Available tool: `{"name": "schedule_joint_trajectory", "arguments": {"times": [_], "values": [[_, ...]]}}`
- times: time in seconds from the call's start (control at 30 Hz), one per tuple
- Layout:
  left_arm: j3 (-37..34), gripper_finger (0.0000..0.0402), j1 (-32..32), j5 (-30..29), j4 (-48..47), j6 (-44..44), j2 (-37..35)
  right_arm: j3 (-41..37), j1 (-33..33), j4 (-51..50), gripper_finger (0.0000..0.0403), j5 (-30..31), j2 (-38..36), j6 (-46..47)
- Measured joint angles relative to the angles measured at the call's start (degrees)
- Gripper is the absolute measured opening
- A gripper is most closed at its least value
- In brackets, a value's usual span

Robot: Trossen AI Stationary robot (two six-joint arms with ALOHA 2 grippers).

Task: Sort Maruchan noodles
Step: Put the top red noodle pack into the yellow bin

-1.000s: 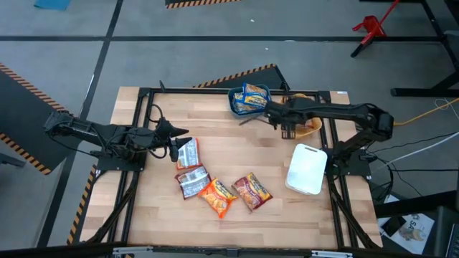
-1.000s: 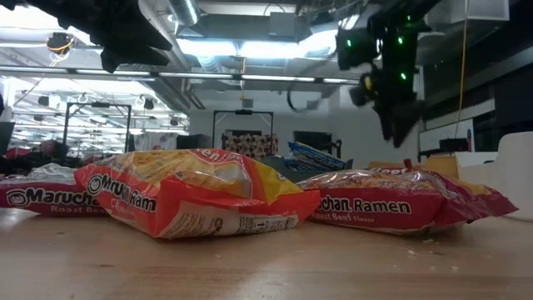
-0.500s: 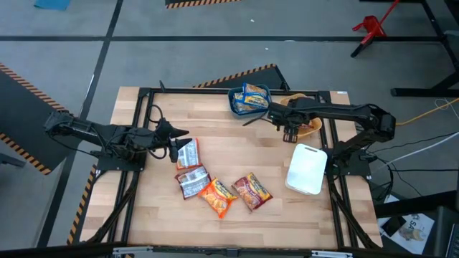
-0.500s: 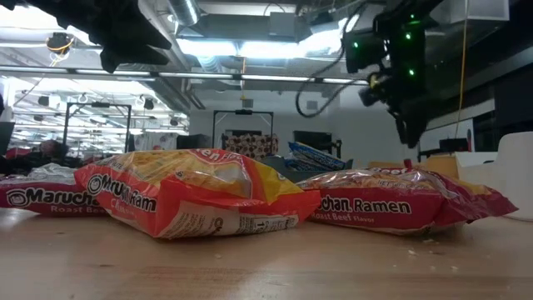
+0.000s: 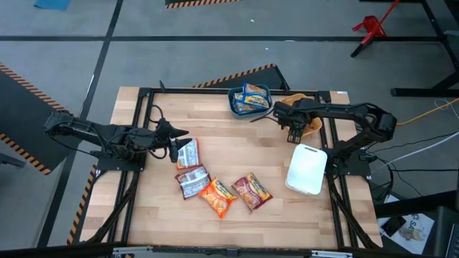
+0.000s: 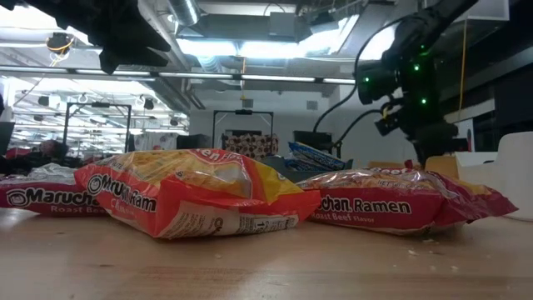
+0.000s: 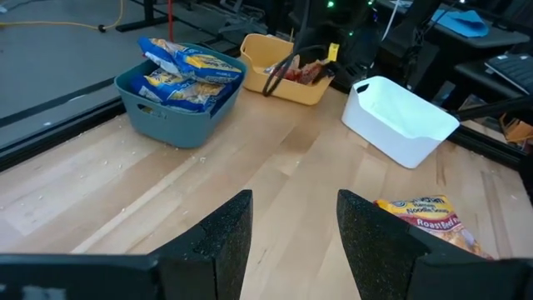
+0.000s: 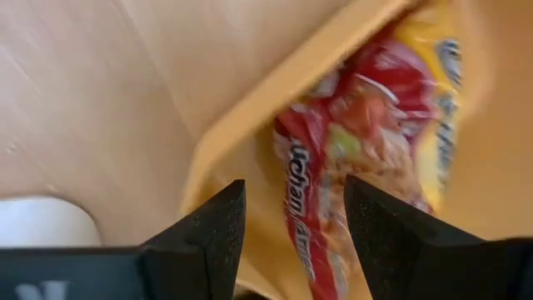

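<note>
A: Since the right gripper [image 5: 292, 134] hangs right over the orange bin [image 5: 313, 125], is it dropping a packet off?

B: I don't think so. Its fingers [image 8: 193, 242] stand parted with nothing between them, and a red packet [image 8: 358, 158] lies in the bin just below, so the gripper looks to be coming down over that packet rather than letting one go.

A: Why are the bins lined up on that side?

B: One colour each, I'd judge. The teal bin [image 5: 239, 106] holds blue-and-yellow packets [image 5: 252, 98]; the white bin [image 5: 307, 170] looks empty.

A: And the left gripper [image 5: 174, 145]?

B: It waits well above the table, with a silver-and-red packet [image 5: 188, 153] lower down, fingers [image 7: 218, 237] apart, holding nothing.

A: What's left?

B: Four packets mid-table: that one, another silver one [image 5: 192, 181], an orange one [image 5: 218, 196] and a dark red one [image 5: 251, 190], close together, probably within both arms' reach.
</note>
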Motion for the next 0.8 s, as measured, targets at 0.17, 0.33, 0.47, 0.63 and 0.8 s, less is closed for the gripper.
{"name": "schedule_joint_trajectory", "arguments": {"times": [0.17,0.33,0.47,0.63,0.8], "values": [[0.00,0.0170,-0.02,-0.17,-0.04,-0.25,0.00,-2.01,-0.66,4.23,0.0188,-2.99,0.00,-0.83],[0.00,0.0170,0.00,-0.23,-0.07,-0.52,0.00,-2.26,-0.51,5.63,0.0175,0.07,0.00,1.12],[0.00,0.0170,0.00,-0.42,-0.07,-0.55,0.00,-2.26,-0.51,6.78,0.0130,0.64,0.00,5.05],[0.00,0.0170,0.00,-0.49,-0.07,-0.59,0.00,-2.26,-0.49,7.23,0.0054,2.07,0.02,10.68],[0.00,0.0170,0.00,-0.49,-0.07,-0.66,0.00,-2.26,-0.51,10.70,0.0013,4.37,-0.28,16.32]]}}
